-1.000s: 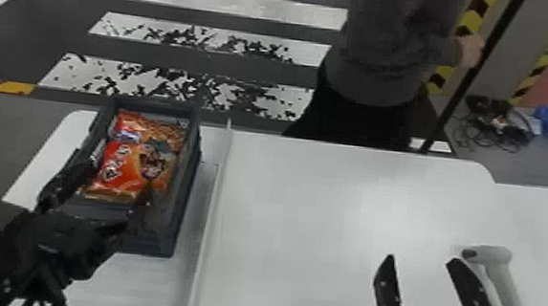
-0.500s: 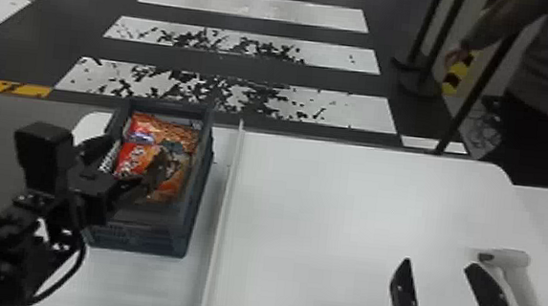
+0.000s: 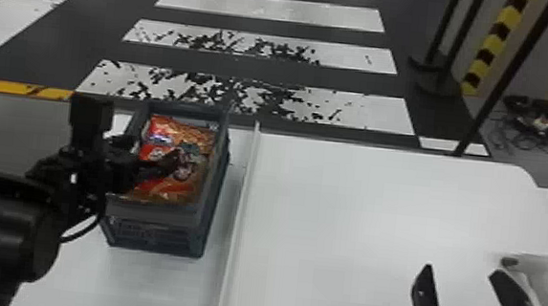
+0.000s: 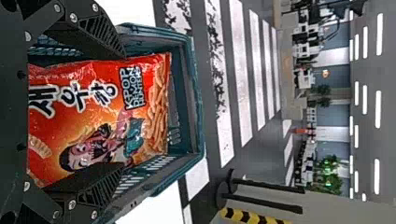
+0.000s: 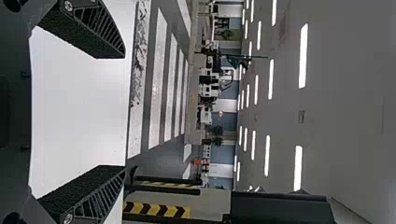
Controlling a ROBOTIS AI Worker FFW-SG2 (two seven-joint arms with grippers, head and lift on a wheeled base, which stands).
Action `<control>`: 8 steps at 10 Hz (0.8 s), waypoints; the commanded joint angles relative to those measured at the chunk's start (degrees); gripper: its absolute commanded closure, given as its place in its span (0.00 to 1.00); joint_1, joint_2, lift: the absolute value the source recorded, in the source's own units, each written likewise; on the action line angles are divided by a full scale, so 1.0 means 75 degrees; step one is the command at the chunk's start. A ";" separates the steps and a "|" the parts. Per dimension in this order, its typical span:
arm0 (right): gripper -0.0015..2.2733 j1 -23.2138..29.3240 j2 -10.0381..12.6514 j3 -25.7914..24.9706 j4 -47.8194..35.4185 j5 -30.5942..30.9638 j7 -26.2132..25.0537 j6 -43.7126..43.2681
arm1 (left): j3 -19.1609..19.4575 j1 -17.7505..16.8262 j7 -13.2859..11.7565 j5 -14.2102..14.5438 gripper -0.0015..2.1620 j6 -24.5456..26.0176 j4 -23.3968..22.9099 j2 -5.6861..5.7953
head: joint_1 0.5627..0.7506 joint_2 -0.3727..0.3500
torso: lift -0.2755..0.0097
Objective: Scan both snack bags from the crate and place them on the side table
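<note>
My left gripper (image 3: 155,153) is over the dark crate (image 3: 154,234) at the table's left, its fingers apart above two orange-red snack bags, a farther one (image 3: 188,132) and a nearer one (image 3: 166,192). In the left wrist view, the open left gripper (image 4: 123,111) has a snack bag (image 4: 107,112) beyond and between its fingers, lying inside the crate (image 4: 197,98); whether they touch it I cannot tell. My right gripper (image 3: 462,274) stands open and unloaded beside the light grey scanner (image 3: 541,281) at the right; its fingers also frame bare tabletop in the right wrist view (image 5: 125,112).
A raised white strip (image 3: 239,209) runs front to back along the white table (image 3: 351,239), just right of the crate. Past the far edge, a black post (image 3: 505,81) rises from the floor, and cables (image 3: 535,122) lie at the back right.
My left arm has swung down and forward, with its gripper turned and farther over the bags. The head view has shifted, so the crate appears more to the right. The right gripper remains open.
</note>
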 commanded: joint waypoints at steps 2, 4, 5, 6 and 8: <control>0.03 -0.0012 0.0030 -0.0035 0.0011 -0.0008 0.0001 0.0013 | -0.0512 -0.1076 -0.0398 -0.0319 0.09 0.0443 0.1088 0.0021 | 0.70 0.53 | 0.62; 0.03 0.0000 0.0030 -0.0035 0.0011 -0.0008 0.0001 0.0013 | -0.0922 -0.1885 -0.0855 -0.0729 0.08 0.1240 0.1744 -0.0026 | 0.70 0.50 | 0.62; 0.03 -0.0012 0.0030 -0.0046 0.0022 -0.0031 0.0001 0.0013 | -0.1063 -0.2061 -0.0914 -0.0952 0.05 0.1896 0.1791 -0.0085 | 0.70 0.49 | 0.62; 0.03 -0.0082 0.0030 -0.0046 0.0022 -0.0078 0.0001 0.0036 | -0.1051 -0.2131 -0.0902 -0.1116 0.02 0.2412 0.1850 -0.0108 | 0.70 0.49 | 0.62; 0.03 -0.0106 0.0030 -0.0046 0.0034 -0.0102 0.0001 0.0083 | -0.1063 -0.2436 -0.1183 -0.1210 0.02 0.2974 0.2412 -0.0202 | 0.70 0.50 | 0.62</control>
